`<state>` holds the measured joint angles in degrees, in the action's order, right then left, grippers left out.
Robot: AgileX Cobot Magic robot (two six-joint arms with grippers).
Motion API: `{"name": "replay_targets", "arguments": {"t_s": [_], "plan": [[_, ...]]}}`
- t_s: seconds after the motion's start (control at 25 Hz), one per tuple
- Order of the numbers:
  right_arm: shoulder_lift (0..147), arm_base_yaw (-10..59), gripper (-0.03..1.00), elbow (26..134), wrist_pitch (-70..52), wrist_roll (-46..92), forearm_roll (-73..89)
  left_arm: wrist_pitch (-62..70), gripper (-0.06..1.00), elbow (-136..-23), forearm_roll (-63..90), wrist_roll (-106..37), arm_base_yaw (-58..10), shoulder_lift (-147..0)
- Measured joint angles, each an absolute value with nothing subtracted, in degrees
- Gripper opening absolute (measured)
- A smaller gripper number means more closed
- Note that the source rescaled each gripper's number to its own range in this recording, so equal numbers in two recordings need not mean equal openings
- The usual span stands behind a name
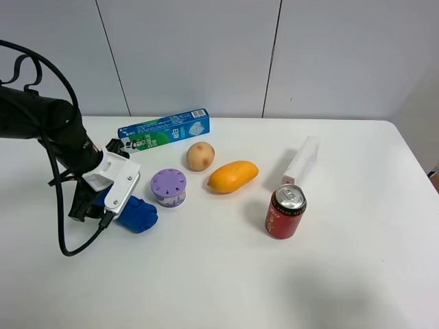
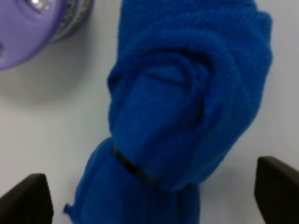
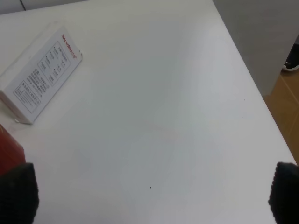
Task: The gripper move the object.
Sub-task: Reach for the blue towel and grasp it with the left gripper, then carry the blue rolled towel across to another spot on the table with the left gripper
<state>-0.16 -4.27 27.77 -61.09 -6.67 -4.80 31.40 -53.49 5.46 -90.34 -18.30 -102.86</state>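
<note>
left pincer [image 2: 152, 199]: jaws wide, one tip each side of the blue bundle [image 1: 137, 214], neither touching it
blue bundle: on the desk [image 1: 357, 274] right under the left pincer; long axis ran away from the wrist, across the closing line
nearer arm: left; right pincer [image 3: 150, 193] wide, empty, well apart near the white box [image 3: 41, 70]
neighbours: purple container [image 1: 169, 186] just beside the bundle, not touching; potato [image 1: 200, 156], mango [image 1: 233, 176], toothpaste box [image 1: 163, 129], red can [image 1: 285, 211] farther
in the way: nothing between the tips but the bundle

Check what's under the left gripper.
Blue cloth bundle on the white table, straddled by the open left gripper. High view: gripper hides its left end.
</note>
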Motion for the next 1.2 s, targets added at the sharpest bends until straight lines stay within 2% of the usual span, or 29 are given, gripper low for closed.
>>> {"name": "replay_targets", "arguments": {"t_s": [0.36, 0.48, 0.52, 0.64, 0.76, 0.84, 1.2], "plan": [[-0.2, -4.3, 1.0, 27.8, -61.1, -6.7, -4.8, 27.4, 0.74, -53.5, 5.5, -90.7, -18.3, -107.1], [-0.2, -4.3, 1.0, 27.8, -61.1, -6.7, -4.8, 27.0, 0.7, -53.5, 6.6, -90.7, -18.3, -108.0], [-0.2, -4.3, 1.0, 27.8, -61.1, -6.7, -4.8, 27.0, 0.67, -53.5, 7.0, -90.9, -18.3, -108.2], [-0.2, -4.3, 1.0, 27.8, -61.1, -6.7, -4.8, 27.2, 0.5, -53.5, 8.0, -90.6, -18.3, -108.7], [-0.2, -4.3, 1.0, 27.8, -61.1, -6.7, -4.8, 27.4, 0.16, -53.5, 8.0, -88.1, -18.3, -108.8], [-0.2, -4.3, 1.0, 27.8, -61.1, -6.7, -4.8, 27.5, 0.0, -53.5, 8.0, -85.4, -18.3, -108.8], [-0.2, -4.3, 1.0, 27.8, -61.1, -6.7, -4.8, 30.7, 0.0, -53.5, 5.8, -69.1, -18.2, -103.4]]}}
